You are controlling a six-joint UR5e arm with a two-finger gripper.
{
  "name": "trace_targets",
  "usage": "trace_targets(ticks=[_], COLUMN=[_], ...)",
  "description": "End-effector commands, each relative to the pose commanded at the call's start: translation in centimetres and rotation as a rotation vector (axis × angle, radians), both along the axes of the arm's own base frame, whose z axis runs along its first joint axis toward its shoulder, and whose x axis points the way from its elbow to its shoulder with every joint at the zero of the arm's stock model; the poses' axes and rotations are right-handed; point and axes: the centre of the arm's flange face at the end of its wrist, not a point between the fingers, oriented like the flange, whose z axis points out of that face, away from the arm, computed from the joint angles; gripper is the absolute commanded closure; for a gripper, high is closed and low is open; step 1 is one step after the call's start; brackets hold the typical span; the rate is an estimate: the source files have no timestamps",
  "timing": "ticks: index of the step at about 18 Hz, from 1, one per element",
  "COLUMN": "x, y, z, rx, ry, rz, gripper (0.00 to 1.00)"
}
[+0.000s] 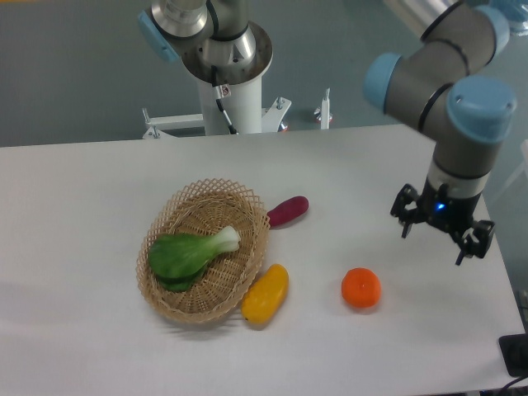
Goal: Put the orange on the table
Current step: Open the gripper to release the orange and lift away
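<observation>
1. The gripper (440, 233) hangs above the right part of the table (82, 247), its two dark fingers (405, 216) spread wide apart, with nothing between them.
2. A small blue light glows on the gripper's body, just under the grey wrist of the arm (450, 91), which bends down from the upper right with pale blue joint caps.
3. The orange (361, 289) sits on the white tabletop, below and to the left of the gripper in the picture and apart from it; no finger touches it.
4. How high the fingertips stand over the tabletop is hard to judge from this single angle, though they appear clear of the surface.
5. Left of the orange, a gap of bare table away, lies a yellow-orange elongated fruit (266, 294), its upper end against the outer rim of the wicker basket (175, 299).
6. A purple-red oblong vegetable (288, 211) lies on the table just beside the basket's upper right rim.
7. Inside the basket rests a green leafy vegetable (190, 252) with a pale stalk end pointing right.
8. Behind the table's far edge stands the robot's white base column (227, 78).
</observation>
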Motion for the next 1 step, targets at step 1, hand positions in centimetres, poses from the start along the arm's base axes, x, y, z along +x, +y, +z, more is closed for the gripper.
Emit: trace_targets(ticks=[1], x=[0.05], y=[-0.25], z=[0.26], rx=[0.001], ry=[0.003], rz=[0.003], gripper=[0.0])
